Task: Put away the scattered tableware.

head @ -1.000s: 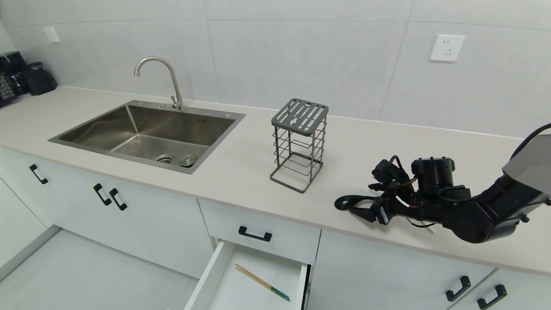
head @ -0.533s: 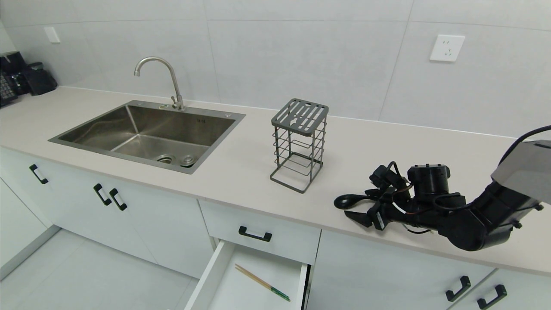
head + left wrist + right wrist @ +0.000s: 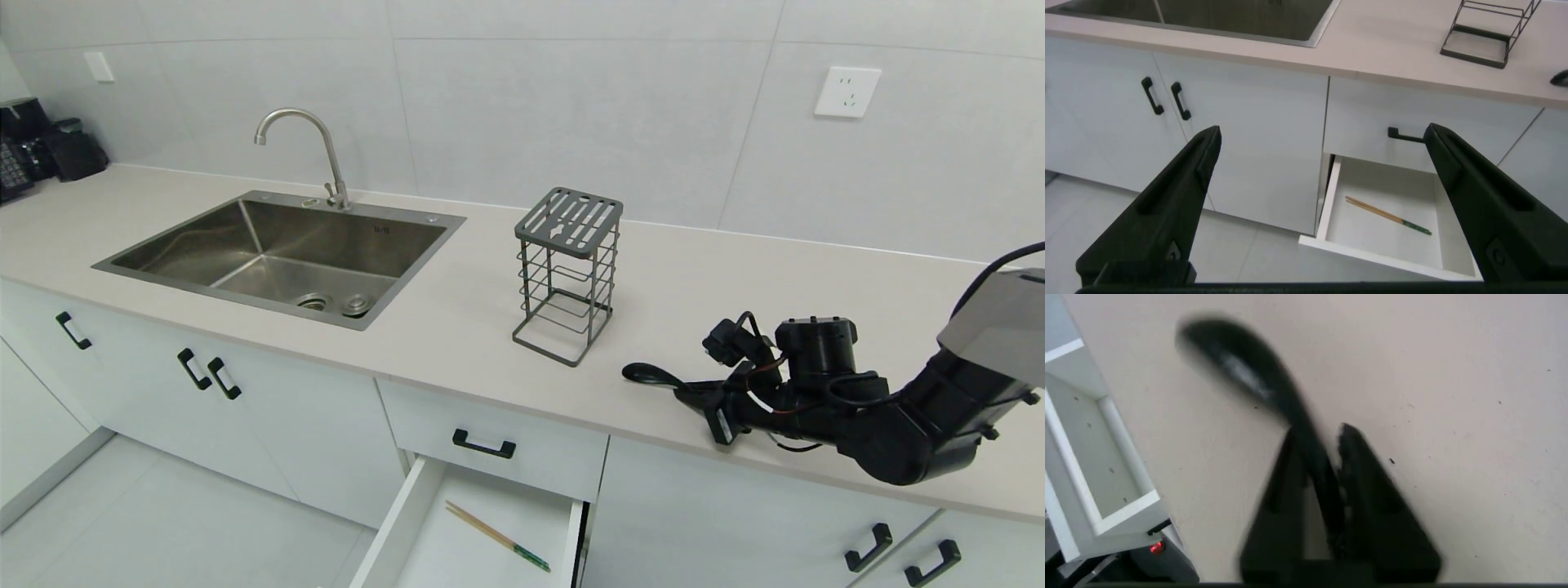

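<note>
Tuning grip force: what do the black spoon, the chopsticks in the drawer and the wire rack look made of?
Spoon: all black with only a dull sheen, probably plastic or coated wood; cannot tell which.
Chopsticks: tan shafts with green ends, likely bamboo or wood with painted ends.
Wire rack: thin dark grey rods and a slotted top plate, looks like matte coated metal.

A kitchen: steel sink [image 3: 204, 245] with faucet [image 3: 314, 147]; tiled wall [image 3: 571, 98]; countertop [image 3: 457, 318]; white cabinets [image 3: 269, 425].

My right arm [image 3: 914, 420]: glossy black links, grey upper shell, cylindrical wrist module, looped cables; right gripper [image 3: 687, 394] black.
</note>
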You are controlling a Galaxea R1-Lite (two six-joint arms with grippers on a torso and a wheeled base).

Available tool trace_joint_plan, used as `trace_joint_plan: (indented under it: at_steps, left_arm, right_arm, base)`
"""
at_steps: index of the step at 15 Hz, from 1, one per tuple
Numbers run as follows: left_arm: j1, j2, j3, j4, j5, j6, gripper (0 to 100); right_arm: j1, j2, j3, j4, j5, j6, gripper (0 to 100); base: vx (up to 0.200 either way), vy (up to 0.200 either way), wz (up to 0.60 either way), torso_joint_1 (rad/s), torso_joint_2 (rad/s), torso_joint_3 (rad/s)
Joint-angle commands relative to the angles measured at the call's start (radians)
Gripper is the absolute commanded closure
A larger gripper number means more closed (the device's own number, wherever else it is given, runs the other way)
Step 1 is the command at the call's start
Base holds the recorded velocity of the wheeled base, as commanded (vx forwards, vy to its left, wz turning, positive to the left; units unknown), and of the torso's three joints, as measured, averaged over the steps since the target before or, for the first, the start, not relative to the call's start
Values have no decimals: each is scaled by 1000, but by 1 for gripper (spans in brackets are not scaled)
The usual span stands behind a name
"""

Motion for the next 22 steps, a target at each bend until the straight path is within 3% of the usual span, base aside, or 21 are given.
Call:
trace_joint_plan:
  at_steps: [1, 4, 9, 15, 18, 22]
  left_arm:
    - [0, 1, 0, -1, 0, -1, 0]
    - [0, 1, 0, -1, 0, -1, 0]
    - [0, 1, 0, 1, 0, -1, 0]
    - [0, 1, 0, 1, 0, -1, 0]
    - [0, 1, 0, -1, 0, -1, 0]
    - [0, 1, 0, 1, 0, -1, 0]
  right_arm:
    - [2, -14, 1, 1, 0, 1, 100]
    - [19, -51, -2, -2, -29, -2, 100]
    - [161, -116, 52, -176, -96, 91, 100]
    - [287, -283, 219, -178, -158, 111, 100]
    - [398, -332, 263, -176, -187, 169, 100]
    - [413, -347, 259, -176, -216, 171, 100]
  base:
    - [0, 0, 0, 0, 0, 0]
    - [0, 0, 0, 0, 0, 0]
    - [0, 0, 0, 0, 0, 0]
    - [0, 0, 0, 0, 0, 0]
    - [0, 0, 0, 0, 0, 0]
    - [0, 0, 0, 0, 0, 0]
